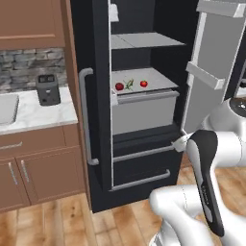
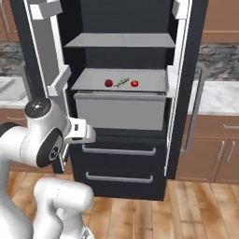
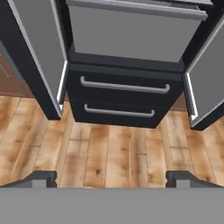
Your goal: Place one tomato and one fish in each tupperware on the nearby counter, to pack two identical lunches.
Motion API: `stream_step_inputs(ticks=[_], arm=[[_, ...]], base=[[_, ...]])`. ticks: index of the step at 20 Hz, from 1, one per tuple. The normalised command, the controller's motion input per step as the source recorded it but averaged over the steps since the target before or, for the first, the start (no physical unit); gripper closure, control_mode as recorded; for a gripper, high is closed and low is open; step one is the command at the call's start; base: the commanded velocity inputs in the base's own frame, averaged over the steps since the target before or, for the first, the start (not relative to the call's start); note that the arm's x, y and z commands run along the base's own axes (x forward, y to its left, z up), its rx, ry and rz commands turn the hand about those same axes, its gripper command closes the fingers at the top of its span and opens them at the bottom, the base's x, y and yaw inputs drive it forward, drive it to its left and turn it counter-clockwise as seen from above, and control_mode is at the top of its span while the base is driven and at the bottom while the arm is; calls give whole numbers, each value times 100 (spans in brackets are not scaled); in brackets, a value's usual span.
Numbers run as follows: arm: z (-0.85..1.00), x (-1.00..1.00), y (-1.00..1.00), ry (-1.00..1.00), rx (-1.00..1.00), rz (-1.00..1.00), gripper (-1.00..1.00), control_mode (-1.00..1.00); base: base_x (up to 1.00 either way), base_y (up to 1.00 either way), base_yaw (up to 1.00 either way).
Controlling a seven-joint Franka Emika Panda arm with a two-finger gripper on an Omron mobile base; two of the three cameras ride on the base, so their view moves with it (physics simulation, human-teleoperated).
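Gripper (image 3: 112, 177) wide open, empty, in front of the open fridge (image 2: 123, 154).
Two tomatoes (image 2: 108, 83) (image 2: 134, 83) sit on the grey fridge shelf (image 2: 88, 80) well above and ahead of the hand, a slim greenish fish (image 2: 122, 82) lying between them, close to both. Fingertips (image 3: 41, 177) point down at the wood floor (image 3: 109, 148) before the fridge's lower drawers (image 3: 124, 87). Marble counter (image 1: 36, 114) off to the left, well apart from hand.

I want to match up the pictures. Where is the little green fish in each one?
Left base view: the fish lies on the grey fridge shelf, above centre, between two tomatoes.
Right base view: the fish sits near the middle, upper part, on the shelf, again between the tomatoes.
Hand view: not in it.
Shared landmark: the grey drawer under the shelf.
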Motion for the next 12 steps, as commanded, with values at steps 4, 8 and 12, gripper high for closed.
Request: stream_step_inputs(ticks=[4,8,12], arm=[[0,0,0,0,0,0,-100,100],[0,0,0,0,0,0,-100,100],[0,0,0,0,0,0,-100,100]], base=[[78,-29,0],[47,-60,0],[70,-11,0]])
